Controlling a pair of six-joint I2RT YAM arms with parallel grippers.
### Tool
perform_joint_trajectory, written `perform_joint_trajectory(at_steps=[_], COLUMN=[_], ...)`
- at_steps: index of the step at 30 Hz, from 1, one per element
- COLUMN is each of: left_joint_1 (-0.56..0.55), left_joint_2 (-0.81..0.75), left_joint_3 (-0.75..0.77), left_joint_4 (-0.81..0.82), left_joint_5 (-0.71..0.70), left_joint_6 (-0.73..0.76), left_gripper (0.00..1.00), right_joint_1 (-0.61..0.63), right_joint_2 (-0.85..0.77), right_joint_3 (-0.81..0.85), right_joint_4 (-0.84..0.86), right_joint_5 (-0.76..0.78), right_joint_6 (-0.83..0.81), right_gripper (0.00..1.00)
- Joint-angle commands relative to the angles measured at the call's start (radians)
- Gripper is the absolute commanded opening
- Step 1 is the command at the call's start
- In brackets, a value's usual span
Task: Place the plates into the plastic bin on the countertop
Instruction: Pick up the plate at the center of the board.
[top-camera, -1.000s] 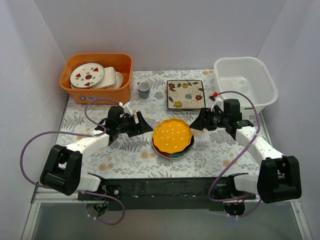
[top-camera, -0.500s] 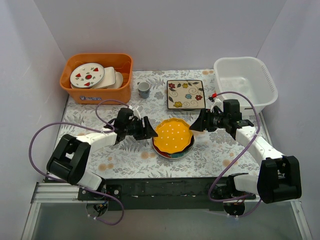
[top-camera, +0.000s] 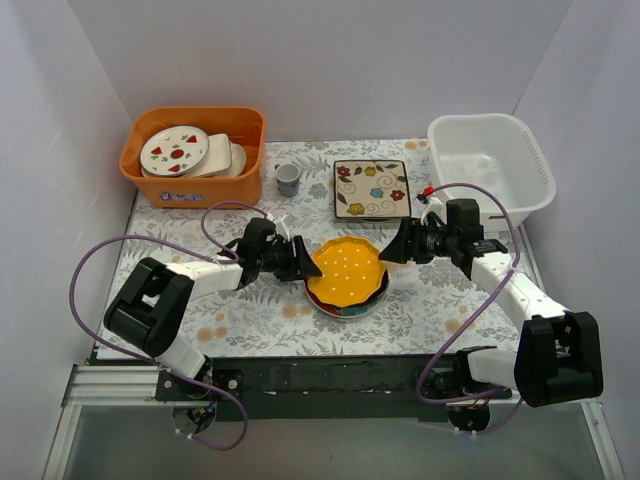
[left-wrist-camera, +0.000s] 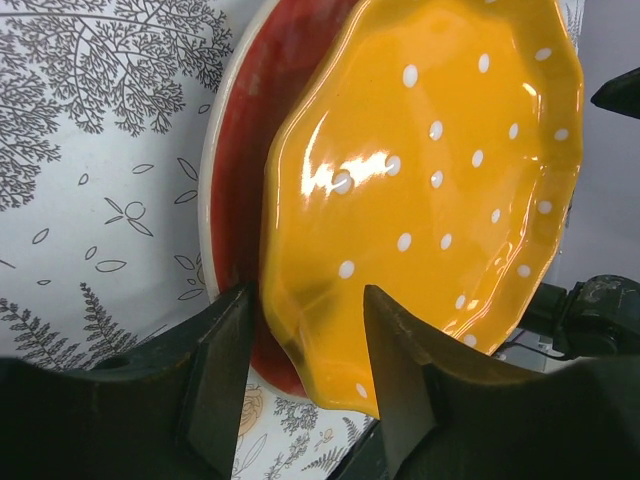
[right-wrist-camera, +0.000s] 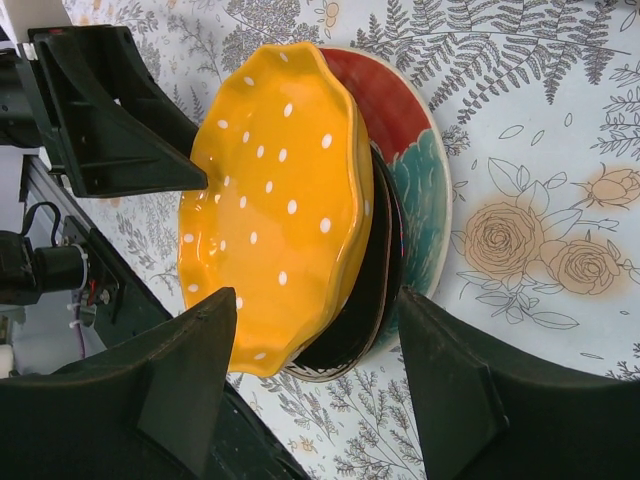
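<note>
Left claw (left-wrist-camera: 305, 305) astride yellow plate (left-wrist-camera: 430, 180) rim

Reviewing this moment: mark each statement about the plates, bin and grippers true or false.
1. The yellow scalloped plate lies uppermost in the plate stack. True.
2. The white plastic bin holds a plate. False: no plate shows in it.
3. The left gripper has its open fingers straddling the yellow scalloped plate's rim. True.
4. The right gripper is shut on a plate. False: it is open, beside the plate stack.
</note>
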Motion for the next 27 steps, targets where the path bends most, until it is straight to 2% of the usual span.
perform_joint_trajectory(at_steps=[1,4,6,7,9,23,27], left_joint_1=[-0.016,-0.027,-0.029,-0.03,-0.033,-0.033,-0.033], left_joint_2=[0.008,0.031,0.045,0.054,0.059,-0.044,-0.102], left_joint_3=[-0.003,0.001,0.006,0.009,0.011,0.023,0.038], left_joint_4=[0.045,0.062,0.06,0.06,0.054,-0.009,-0.022], left_joint_5=[0.012,0.013,0.019,0.025,0.024,-0.048,-0.065], left_joint_6=[-0.009,-0.014,-0.012,-0.008,-0.002,0.006,-0.008], left_gripper=[0.44,0.36,0.25,0.11,0.01,0.0,0.0], right_joint_1=[0.007,0.007,0.006,0.007,0.007,0.007,0.007], right_joint_2=[-0.02,-0.022,-0.019,-0.019,-0.022,-0.031,-0.042], right_joint_3=[0.028,0.028,0.029,0.031,0.031,0.037,0.039], right_joint_4=[0.006,0.012,0.01,0.007,0.006,-0.002,-0.002], right_joint_5=[-0.029,-0.032,-0.035,-0.035,-0.034,-0.029,-0.03], right_joint_6=[-0.007,-0.001,-0.003,-0.003,-0.004,-0.009,-0.012], right_gripper=[0.72,0.72,0.72,0.72,0.72,0.76,0.8])
